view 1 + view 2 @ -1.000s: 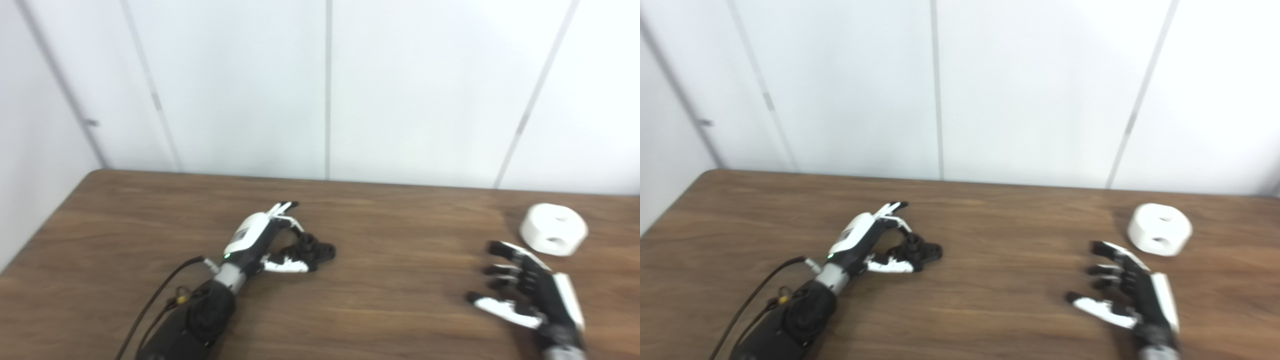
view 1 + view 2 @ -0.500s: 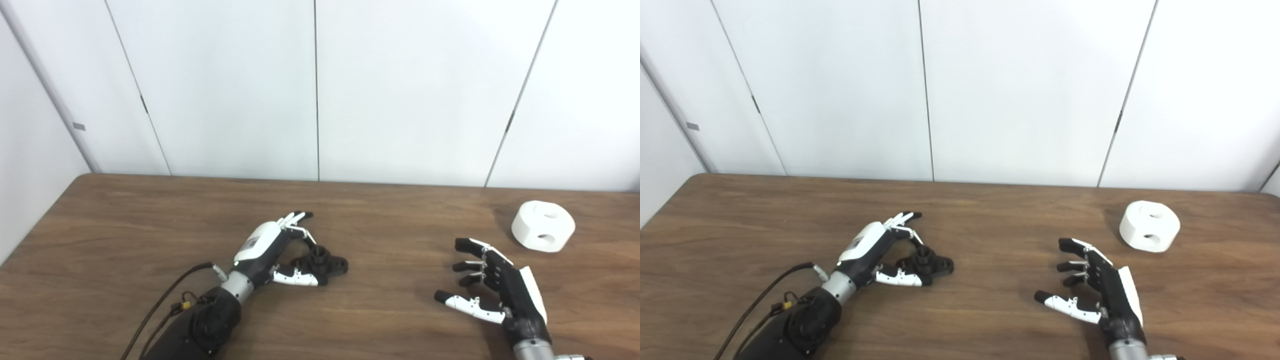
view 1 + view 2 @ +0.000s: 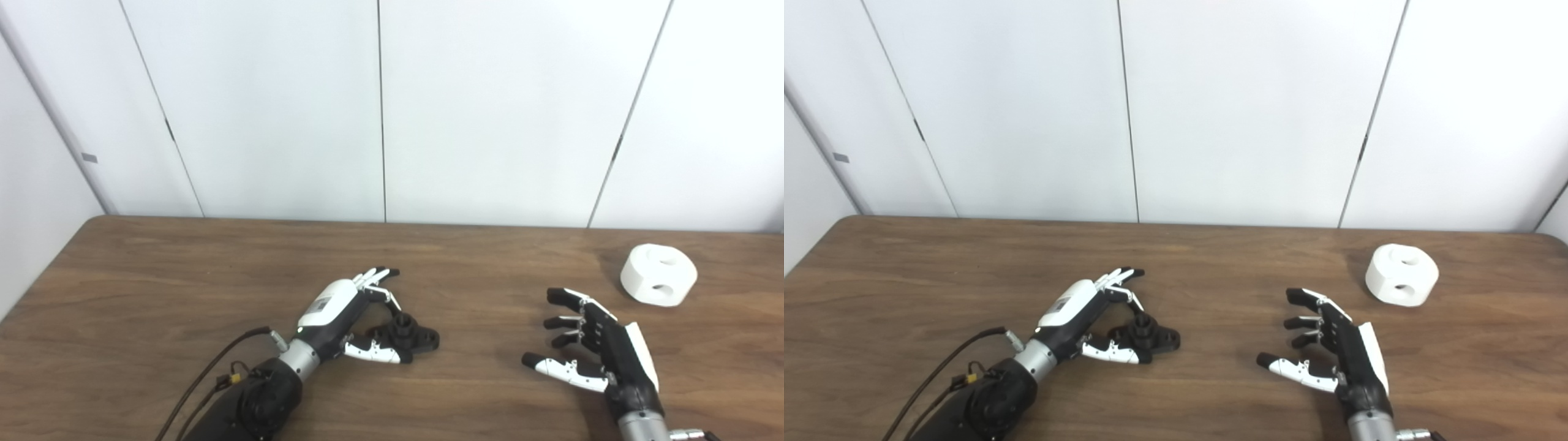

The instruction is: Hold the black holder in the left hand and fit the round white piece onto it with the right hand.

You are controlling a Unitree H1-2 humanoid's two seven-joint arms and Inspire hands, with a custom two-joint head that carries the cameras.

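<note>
Early stage: left hand [image 3: 343, 306] cups the black holder [image 3: 409, 335] on the table [image 3: 153, 275], fingers apart, grasp closed on it; right hand [image 3: 597, 352] spread and empty, near the round white piece [image 3: 658, 283], untouched at far right.

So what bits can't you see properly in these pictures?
- Where the left robot hand grips the black holder: both views, its thumb and fingers cover the near side.
- The round white piece's underside: it faces the table.
- Both arms: cut off by the bottom edge.
</note>
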